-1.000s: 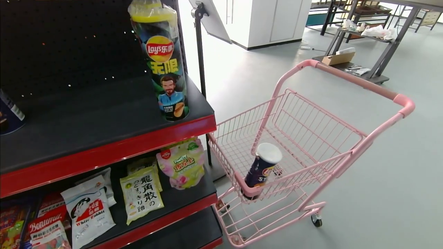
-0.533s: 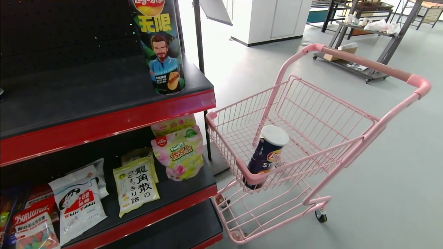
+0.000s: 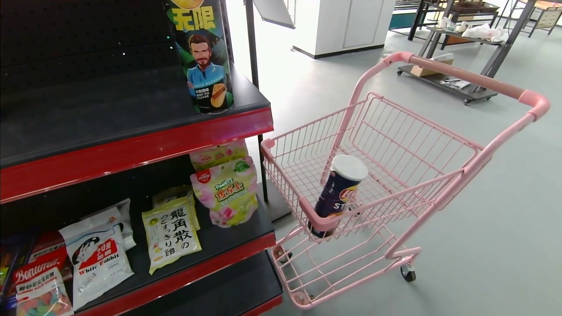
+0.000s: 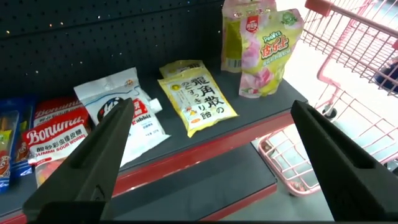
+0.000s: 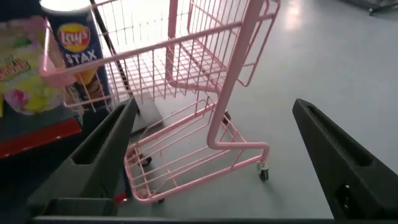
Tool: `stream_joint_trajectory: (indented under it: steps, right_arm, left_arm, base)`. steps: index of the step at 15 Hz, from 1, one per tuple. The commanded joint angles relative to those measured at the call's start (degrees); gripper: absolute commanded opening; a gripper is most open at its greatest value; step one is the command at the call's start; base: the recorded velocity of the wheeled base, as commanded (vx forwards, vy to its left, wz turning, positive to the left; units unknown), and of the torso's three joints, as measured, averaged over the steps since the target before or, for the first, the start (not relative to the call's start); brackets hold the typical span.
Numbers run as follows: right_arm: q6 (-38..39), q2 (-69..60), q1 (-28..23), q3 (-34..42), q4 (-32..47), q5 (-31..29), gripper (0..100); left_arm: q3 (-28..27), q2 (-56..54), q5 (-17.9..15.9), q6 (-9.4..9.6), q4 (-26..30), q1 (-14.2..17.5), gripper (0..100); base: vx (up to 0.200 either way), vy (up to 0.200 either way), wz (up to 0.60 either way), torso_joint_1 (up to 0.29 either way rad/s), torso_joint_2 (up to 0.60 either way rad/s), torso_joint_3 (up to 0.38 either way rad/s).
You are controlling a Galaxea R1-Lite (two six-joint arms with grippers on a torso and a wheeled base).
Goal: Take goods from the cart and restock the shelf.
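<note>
- Head view: the cart [image 3: 465, 81] holds one thing, a dark can [image 3: 340, 188] with a white lid. It stands upright in the basket's corner nearest the shelf [image 3: 131, 147], touching the wire wall.
- A green can [image 3: 204, 66] stands at the end of the top board. The stretch of that board beside it is bare, so I judge there is room for the dark can.
- Step in hand, as I judge it: the pick has not begun, since the can is in no grip.
- Left wrist view: the left gripper [image 4: 211, 106] has its fingers wide apart and holds nothing.
- Past the fingertips lies the lower board with a yellow bag [image 4: 198, 96], a white bag [image 4: 124, 112] and a pink bag [image 4: 267, 53]. The cart's rim is off beyond one finger.
- Right wrist view: the right gripper [image 5: 214, 104] is also spread wide and empty.
- The can [image 5: 78, 53] stands outside the gap, beyond one finger and well apart from it. The cart's lower frame lies ahead between the fingers.
- Next move, as I judge it: the right gripper should swing toward the can, clear the rim, and set a finger on each side of the can's body. The wire wall against the can leaves little room on that side.
</note>
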Motion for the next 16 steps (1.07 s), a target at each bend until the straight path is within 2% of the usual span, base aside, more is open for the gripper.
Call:
stream_joint_trajectory:
  steps: [1,3,4,6,7,9,12,16]
  right_arm:
    - [4.3,38.2,4.7,-30.2,-0.7,6.5,100]
    - [3.7,46.8,8.2,-30.0,-7.7,7.8,100]
    - [6.0,55.4,10.4,-29.9,-13.6,12.2,100]
    - [6.1,64.2,10.2,-28.6,-19.3,18.3,100]
    - [6.0,70.5,9.8,-27.1,-26.0,24.9,100]
    - [5.0,76.7,9.8,-23.9,-35.5,30.4,100]
    - [1.4,82.6,10.2,-23.0,-39.8,32.6,100]
    - [0.7,84.9,14.2,-22.9,-40.2,33.6,100]
  left_arm:
    - [0.0,0.0,0.0,0.00,0.0,0.0,100]
    - [0.0,0.0,0.0,0.00,0.0,0.0,100]
    - [0.0,0.0,0.0,0.00,0.0,0.0,100]
    - [0.0,0.0,0.0,0.09,-0.1,0.0,100]
    - [0.0,0.0,0.0,0.00,0.0,0.0,100]
    - [0.0,0.0,0.0,0.00,0.0,0.0,100]
    - [0.0,0.0,0.0,0.00,-0.1,0.0,100]
    - [0.0,0.0,0.0,0.09,0.0,0.0,100]
  base:
    - [0.000,0.000,0.00,0.000,0.00,0.000]
    - [0.000,0.000,0.00,0.000,0.00,0.000]
    - [0.000,0.000,0.00,0.000,0.00,0.000]
    - [0.000,0.000,0.00,0.000,0.00,0.000]
    - [0.000,0.000,0.00,0.000,0.00,0.000]
    - [0.000,0.000,0.00,0.000,0.00,0.000]
    - [0.000,0.000,0.00,0.000,0.00,0.000]
    - [0.000,0.000,0.00,0.000,0.00,0.000]
